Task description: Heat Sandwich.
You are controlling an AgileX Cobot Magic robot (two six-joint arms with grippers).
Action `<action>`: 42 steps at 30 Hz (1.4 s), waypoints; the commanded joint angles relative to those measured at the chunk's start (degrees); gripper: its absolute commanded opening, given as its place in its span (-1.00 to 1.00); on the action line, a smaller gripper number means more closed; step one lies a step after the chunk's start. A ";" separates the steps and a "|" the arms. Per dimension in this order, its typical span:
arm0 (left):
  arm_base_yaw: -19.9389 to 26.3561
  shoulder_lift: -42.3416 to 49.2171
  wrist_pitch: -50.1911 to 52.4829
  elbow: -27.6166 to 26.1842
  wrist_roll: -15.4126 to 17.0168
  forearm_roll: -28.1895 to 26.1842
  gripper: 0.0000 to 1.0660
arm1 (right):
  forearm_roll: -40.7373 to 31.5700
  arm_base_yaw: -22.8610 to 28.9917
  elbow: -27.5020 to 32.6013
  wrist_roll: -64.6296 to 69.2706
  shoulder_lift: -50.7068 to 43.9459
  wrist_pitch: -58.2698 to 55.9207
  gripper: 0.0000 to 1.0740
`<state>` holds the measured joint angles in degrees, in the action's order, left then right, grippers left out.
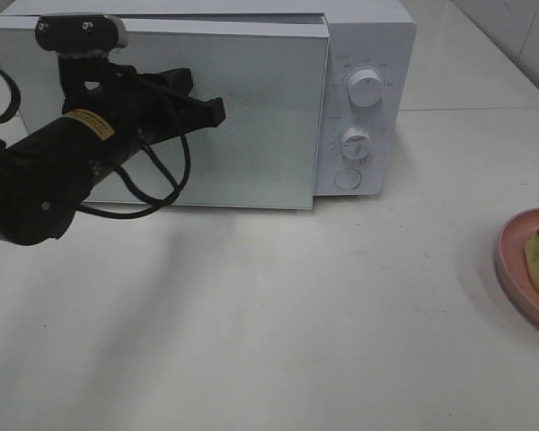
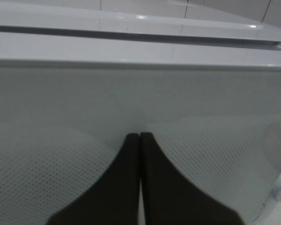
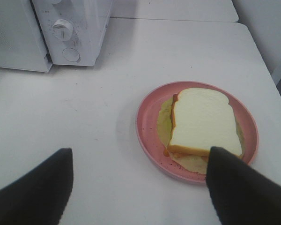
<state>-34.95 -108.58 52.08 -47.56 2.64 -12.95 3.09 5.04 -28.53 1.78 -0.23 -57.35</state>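
The microwave (image 1: 207,99) stands at the back of the white table (image 1: 278,314), its door a little ajar along the edge nearest the dials (image 1: 366,88). In front of the microwave the tabletop lies bare right across to the pink plate (image 1: 514,269), which is cut off by the edge of the high view, well away from the microwave's dial side.

The left gripper (image 1: 217,111) hangs just before the microwave door, its fingers pressed together with nothing between them. The left wrist view shows this plainly: the two dark fingertips (image 2: 131,154) meet flat against each other, pointing at the dotted door glass (image 2: 215,154), with the door's top edge and the dark gap above it running across.

The sandwich (image 3: 203,123) is barely a sliver in the high view, but the right wrist view shows it whole: it lies on the pink plate (image 3: 147,119), white bread uppermost, a pale yellow-green layer spreading out beneath. The right gripper (image 3: 140,187) hovers above the plate's near rim, on the side away from the microwave, its fingers (image 3: 234,187) spread wide and holding nothing.
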 commanded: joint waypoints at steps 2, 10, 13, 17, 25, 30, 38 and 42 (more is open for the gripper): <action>-0.11 -1.95 -2.12 -4.24 -0.29 -1.09 -1.00 | 0.06 -0.46 0.06 0.06 -1.60 0.34 0.40; -0.11 -4.58 -3.50 -8.94 -1.38 -2.75 -1.00 | 0.06 -0.46 0.06 0.06 -1.60 0.34 0.40; -0.11 -5.61 -5.27 -11.40 -3.27 -6.07 -1.00 | 0.06 -0.46 0.06 0.06 -1.60 0.34 0.40; -0.11 -5.61 -5.27 -11.63 -3.27 -5.73 -1.00 | 0.06 -0.46 0.06 0.06 -1.60 0.34 0.40; -0.11 -5.61 -6.47 -11.57 -3.27 -4.70 -1.00 | 0.06 -0.46 0.06 0.06 -1.60 0.34 0.40; -0.11 -5.61 -6.53 -11.57 -3.27 -4.70 -1.00 | 0.06 -0.46 0.06 0.06 -1.60 0.34 0.40; -0.52 -3.95 -7.62 -8.42 -3.27 -4.64 -1.00 | 0.06 -0.46 0.06 0.06 -1.60 0.34 0.40; -1.26 -2.52 -7.45 -5.56 -3.27 -4.64 -1.00 | 0.06 -0.46 0.06 0.06 -1.60 0.34 0.40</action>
<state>-36.61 -111.96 43.60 -53.23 -0.69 -15.76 3.09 5.04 -28.53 1.78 -0.23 -57.35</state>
